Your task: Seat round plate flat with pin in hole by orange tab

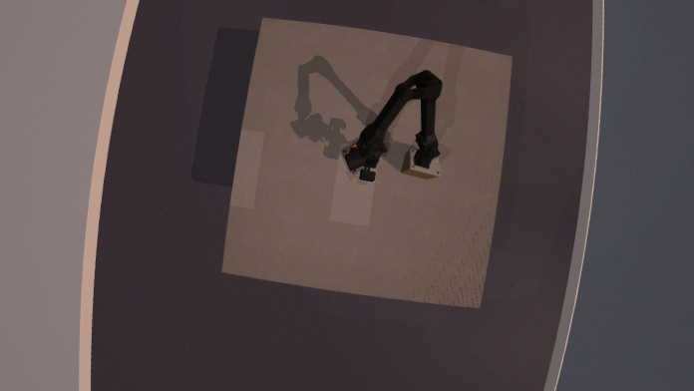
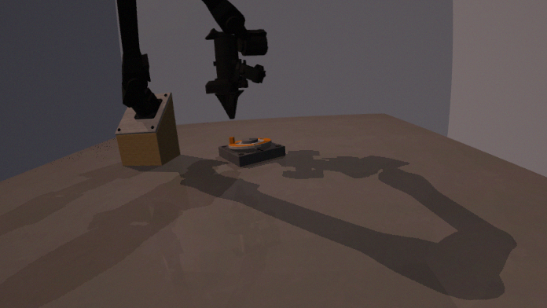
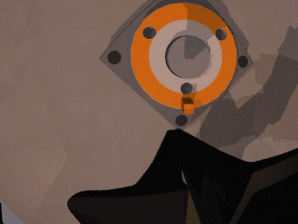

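The round plate (image 2: 238, 146) (image 3: 141, 62), an orange ring with a pale inner band, sits around the grey post (image 2: 250, 140) (image 3: 188, 57) on the dark square base (image 2: 257, 157) (image 3: 121, 70). In the exterior view it is tilted, lower at the left by its orange tab (image 2: 232, 140) (image 3: 188, 107) and higher at the right. The hole (image 3: 186, 88) next to the tab looks dark in the wrist view. I cannot make out the pin. My gripper (image 2: 232, 117) (image 3: 173, 135) is shut and empty, pointing down above the base, touching neither plate nor base. In the top view the arm hides most of the plate.
The arm's wooden mounting block (image 1: 420, 170) (image 2: 139, 149) stands beside the base, to its right in the top view and its left in the exterior view. The arm's shadow falls across the table (image 1: 299, 239) (image 2: 157, 251) and over part of the plate and base.
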Motion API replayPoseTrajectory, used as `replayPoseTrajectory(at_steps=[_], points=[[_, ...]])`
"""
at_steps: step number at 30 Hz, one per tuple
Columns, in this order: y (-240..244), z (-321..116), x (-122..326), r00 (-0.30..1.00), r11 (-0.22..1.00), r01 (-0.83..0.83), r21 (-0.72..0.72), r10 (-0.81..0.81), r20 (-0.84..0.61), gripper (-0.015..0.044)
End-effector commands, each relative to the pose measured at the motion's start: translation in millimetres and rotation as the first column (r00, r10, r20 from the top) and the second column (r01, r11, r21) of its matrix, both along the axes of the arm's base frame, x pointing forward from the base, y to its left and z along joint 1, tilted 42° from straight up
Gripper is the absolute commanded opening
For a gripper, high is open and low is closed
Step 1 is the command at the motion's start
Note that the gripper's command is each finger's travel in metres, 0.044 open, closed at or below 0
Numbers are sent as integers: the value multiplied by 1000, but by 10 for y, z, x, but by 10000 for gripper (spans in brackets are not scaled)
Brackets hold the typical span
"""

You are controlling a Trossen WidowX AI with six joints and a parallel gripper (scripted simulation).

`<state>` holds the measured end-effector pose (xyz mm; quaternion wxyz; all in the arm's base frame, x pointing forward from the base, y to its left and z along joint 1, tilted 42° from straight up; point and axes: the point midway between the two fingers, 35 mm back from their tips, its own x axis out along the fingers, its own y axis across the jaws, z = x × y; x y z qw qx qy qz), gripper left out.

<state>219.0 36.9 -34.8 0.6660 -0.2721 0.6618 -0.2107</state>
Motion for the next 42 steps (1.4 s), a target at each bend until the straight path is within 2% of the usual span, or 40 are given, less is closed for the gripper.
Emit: replayPoseTrajectory(at_steps=[1, 5, 17, 42], points=[[-19, -32, -1, 999, 999, -35, -27, 35, -21, 0], [-48, -20, -13, 999, 999, -35, -27, 35, -21, 0], [-368, -370, 3, 999, 999, -35, -29, 35, -21, 0], [-540, -234, -20, 999, 999, -35, -30, 35, -21, 0]])
